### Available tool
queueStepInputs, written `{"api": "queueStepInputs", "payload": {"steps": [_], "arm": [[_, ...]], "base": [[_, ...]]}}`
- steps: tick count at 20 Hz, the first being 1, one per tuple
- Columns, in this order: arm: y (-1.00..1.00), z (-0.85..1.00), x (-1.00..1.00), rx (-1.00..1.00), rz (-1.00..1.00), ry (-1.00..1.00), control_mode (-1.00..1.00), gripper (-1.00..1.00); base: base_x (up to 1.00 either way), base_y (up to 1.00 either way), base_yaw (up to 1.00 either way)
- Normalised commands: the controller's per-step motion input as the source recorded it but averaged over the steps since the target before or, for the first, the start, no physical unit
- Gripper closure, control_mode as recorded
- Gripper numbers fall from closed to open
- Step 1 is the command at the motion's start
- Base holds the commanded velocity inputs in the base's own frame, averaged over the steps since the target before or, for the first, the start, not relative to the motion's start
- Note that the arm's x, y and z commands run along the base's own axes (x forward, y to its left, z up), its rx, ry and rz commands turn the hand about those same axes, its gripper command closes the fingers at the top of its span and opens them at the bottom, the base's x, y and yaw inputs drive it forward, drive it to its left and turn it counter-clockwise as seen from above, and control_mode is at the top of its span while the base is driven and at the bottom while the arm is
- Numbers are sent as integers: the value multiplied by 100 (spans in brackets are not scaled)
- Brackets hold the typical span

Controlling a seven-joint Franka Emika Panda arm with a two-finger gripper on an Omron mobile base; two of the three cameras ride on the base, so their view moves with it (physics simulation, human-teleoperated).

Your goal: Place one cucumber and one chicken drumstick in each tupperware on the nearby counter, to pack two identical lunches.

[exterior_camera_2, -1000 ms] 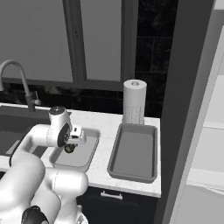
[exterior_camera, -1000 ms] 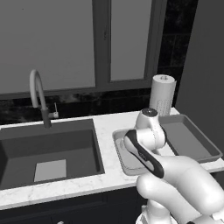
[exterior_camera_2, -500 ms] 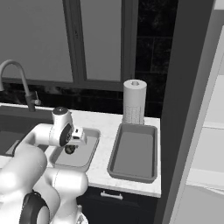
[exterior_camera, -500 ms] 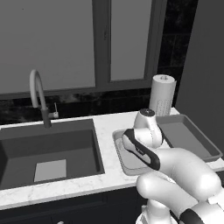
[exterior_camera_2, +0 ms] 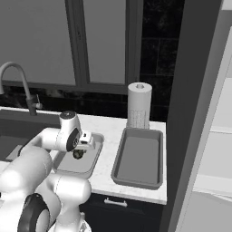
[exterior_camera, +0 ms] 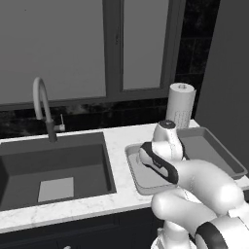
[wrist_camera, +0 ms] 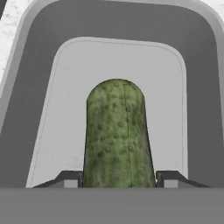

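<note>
- The gripper [wrist_camera: 118, 178] is clamped on a cucumber [wrist_camera: 117, 135]; in the hand view a finger tip [wrist_camera: 70, 179] presses each side of the green body.
- The cucumber hangs over the smaller, lighter tupperware [exterior_camera_2: 93, 161], which sits on the counter [exterior_camera_2: 106, 129] between the sink [exterior_camera: 53, 165] and the larger, darker tupperware [exterior_camera_2: 136, 174].
- In the right base view the cucumber's end [exterior_camera_2: 78, 154] shows just under the hand, above the container's floor; I cannot tell whether it touches.
- Step in hand, as I judge it: delivering the first cucumber to the small container.
- Both containers look bare otherwise, so the task seems early.
- The next move calls for lowering within the rim, then parting the fingers so it lies flat on the floor.
- A paper towel roll [exterior_camera: 180, 109] stands at the counter's back edge, clear of the work.
</note>
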Motion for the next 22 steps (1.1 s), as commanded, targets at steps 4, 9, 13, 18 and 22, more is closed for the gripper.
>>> {"api": "queueStepInputs", "payload": {"steps": [4,9,13,18,22], "arm": [[-2,-30,-2,0,-6,0,-100,100],[3,-34,-2,0,-11,0,-100,100],[0,-36,0,0,-11,0,-100,100],[0,-18,-11,0,-11,-7,-100,-100],[0,32,-29,1,-5,-9,-100,-100]], "base": [[0,0,0],[0,0,0],[0,0,0],[0,0,0],[0,0,0]]}}
